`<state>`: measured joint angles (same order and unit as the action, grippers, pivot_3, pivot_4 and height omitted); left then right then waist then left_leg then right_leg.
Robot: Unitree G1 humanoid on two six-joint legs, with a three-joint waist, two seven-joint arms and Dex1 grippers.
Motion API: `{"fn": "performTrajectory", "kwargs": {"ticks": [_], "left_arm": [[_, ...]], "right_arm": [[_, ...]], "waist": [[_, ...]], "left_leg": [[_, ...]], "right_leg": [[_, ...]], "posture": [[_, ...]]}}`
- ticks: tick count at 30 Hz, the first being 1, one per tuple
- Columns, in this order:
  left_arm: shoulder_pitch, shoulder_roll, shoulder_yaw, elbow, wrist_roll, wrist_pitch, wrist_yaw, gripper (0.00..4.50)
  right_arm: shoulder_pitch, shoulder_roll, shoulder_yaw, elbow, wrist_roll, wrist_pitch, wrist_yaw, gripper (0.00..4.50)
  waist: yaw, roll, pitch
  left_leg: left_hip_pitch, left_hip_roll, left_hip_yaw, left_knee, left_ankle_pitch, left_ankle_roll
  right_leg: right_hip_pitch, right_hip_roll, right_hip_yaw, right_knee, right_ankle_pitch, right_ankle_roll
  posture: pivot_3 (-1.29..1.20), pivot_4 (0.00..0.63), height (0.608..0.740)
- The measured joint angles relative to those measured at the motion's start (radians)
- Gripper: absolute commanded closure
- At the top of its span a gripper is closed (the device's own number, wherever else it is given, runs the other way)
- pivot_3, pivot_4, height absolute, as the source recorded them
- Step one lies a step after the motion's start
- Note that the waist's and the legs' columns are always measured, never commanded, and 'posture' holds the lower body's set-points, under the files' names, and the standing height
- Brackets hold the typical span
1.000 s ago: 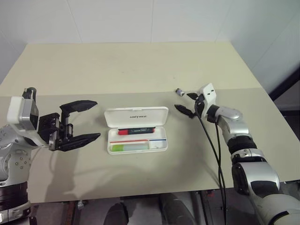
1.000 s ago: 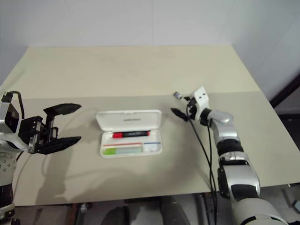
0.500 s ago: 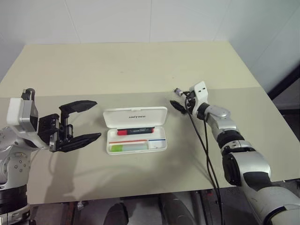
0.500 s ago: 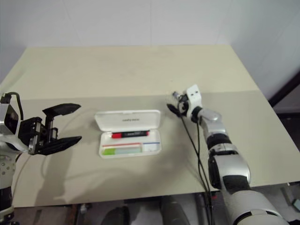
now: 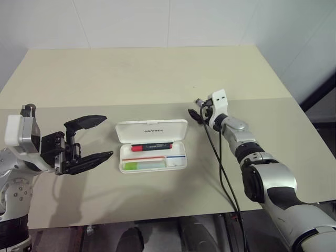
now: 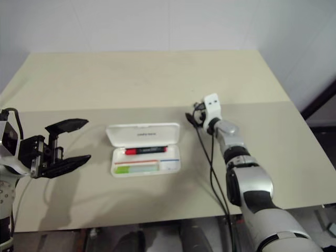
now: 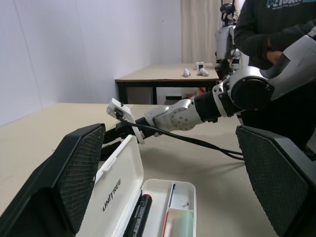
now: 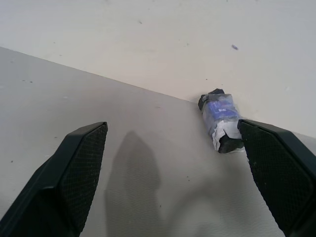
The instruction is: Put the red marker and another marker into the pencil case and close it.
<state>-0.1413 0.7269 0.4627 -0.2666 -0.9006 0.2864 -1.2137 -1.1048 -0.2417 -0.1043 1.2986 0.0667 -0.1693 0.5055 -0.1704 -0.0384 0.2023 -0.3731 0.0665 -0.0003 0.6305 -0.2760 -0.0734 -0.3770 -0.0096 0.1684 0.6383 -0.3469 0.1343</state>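
The white pencil case (image 5: 152, 129) lies open at the table's middle, lid tipped back. Inside it, the red marker (image 5: 152, 147) lies along the back and the light green marker (image 5: 143, 165) rests in the front compartment. My left gripper (image 5: 107, 135) hovers open to the left of the case, aimed at it, with nothing between its fingers; its wrist view looks over the case's lid (image 7: 121, 185) and the red marker (image 7: 140, 212). My right gripper (image 5: 196, 111) is open off the case's far right corner, close to a small grey-black bit (image 8: 220, 121).
The beige table (image 5: 157, 79) stretches wide behind the case. A black cable (image 5: 220, 163) hangs along my right arm. In the left wrist view a person (image 7: 276, 29) stands beyond the table's right side, with another table (image 7: 168, 74) further back.
My right gripper has moved left and slightly farther out, turning toward the small grey-black bit. The left gripper, the case and both markers have stayed put.
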Motion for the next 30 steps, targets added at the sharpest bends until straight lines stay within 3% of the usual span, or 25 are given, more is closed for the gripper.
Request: {"fn": "performTrajectory", "kwargs": {"ticks": [30], "left_arm": [[0.062, 0.000, 0.050, -0.067, -0.046, 0.021, 0.048, 0.00]], "right_arm": [[-0.057, 0.066, -0.070, 0.055, -0.056, 0.089, -0.248, 0.04]], "waist": [[-0.005, 0.001, 0.000]], "left_leg": [[0.000, 0.000, 0.000, 0.000, 0.000, 0.000]], "right_leg": [[-0.001, 0.000, 0.000, 0.001, 0.000, -0.001]], "posture": [[0.00, 0.150, 0.740]]}}
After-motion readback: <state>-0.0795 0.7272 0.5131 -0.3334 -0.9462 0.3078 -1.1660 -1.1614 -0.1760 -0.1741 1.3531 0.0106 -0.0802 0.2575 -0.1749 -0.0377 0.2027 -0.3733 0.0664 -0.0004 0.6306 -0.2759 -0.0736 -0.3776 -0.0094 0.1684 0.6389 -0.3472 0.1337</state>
